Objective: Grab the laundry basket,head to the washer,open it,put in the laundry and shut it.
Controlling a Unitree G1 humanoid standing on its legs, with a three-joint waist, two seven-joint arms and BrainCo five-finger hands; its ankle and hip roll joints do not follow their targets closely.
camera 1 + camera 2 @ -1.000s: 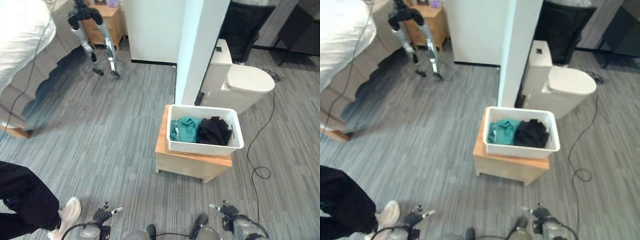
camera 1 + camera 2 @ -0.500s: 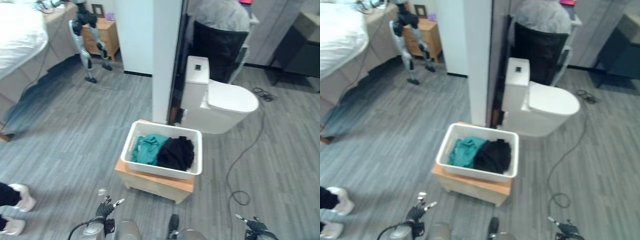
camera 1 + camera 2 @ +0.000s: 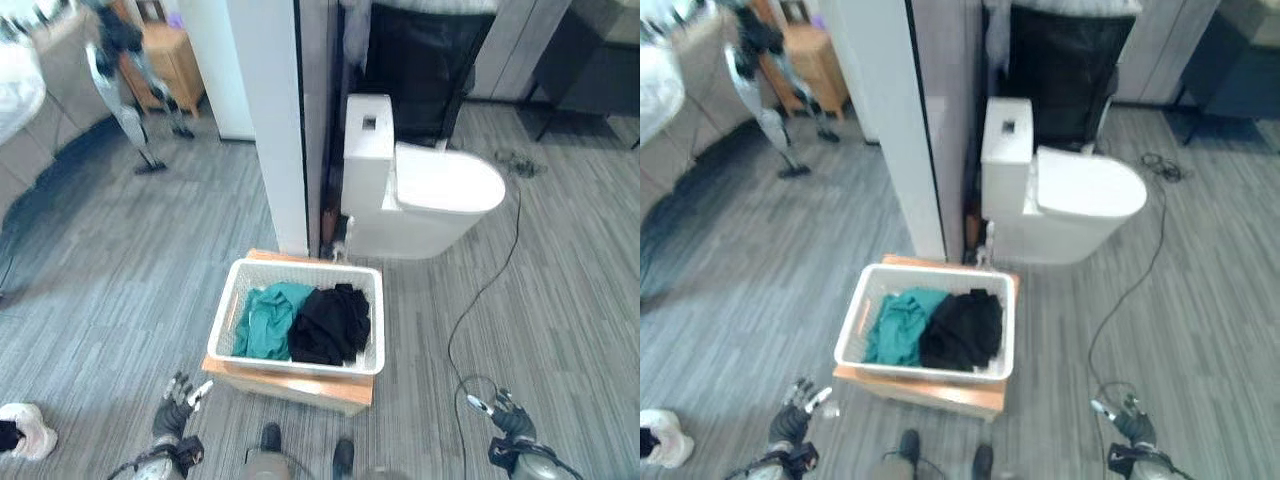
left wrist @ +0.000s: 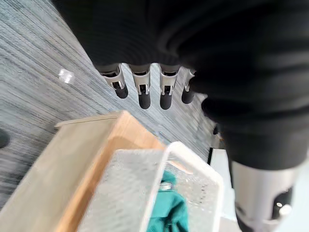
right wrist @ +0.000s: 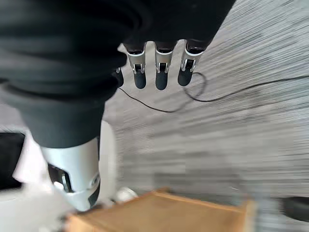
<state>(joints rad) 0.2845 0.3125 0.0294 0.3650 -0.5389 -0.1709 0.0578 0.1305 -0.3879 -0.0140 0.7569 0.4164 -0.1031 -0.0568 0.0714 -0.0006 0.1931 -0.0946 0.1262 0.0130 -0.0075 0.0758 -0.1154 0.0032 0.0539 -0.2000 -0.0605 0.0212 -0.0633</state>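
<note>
The white laundry basket (image 3: 300, 326) is carried by a low wooden stand (image 3: 290, 384); the left hand (image 3: 176, 405) and right hand (image 3: 505, 418) are held low with fingers relaxed, nothing grasped.

silver dark-tipped fingers (image 4: 141, 92), dark ribbed covers.

The scene is viewed from above by the two head views, angled down and forward from slightly offset positions; the same area is covered by both: the white laundry basket (image 3: 297, 322) on its low wooden stand (image 3: 300, 385), the white pillar (image 3: 268, 120) beyond it, the toilet (image 3: 420, 185) to the far right, and grey floor (image 3: 120, 290) all round. The left hand (image 3: 176, 403) is seen at the near left edge and the right hand (image 3: 507, 418) at the near right. From very close, along its own fingers, the stand's corner and the basket rim (image 4: 159, 188) are shown by the left wrist view; floor and the stand's edge (image 5: 164, 212) are shown by the right wrist view.
</note>
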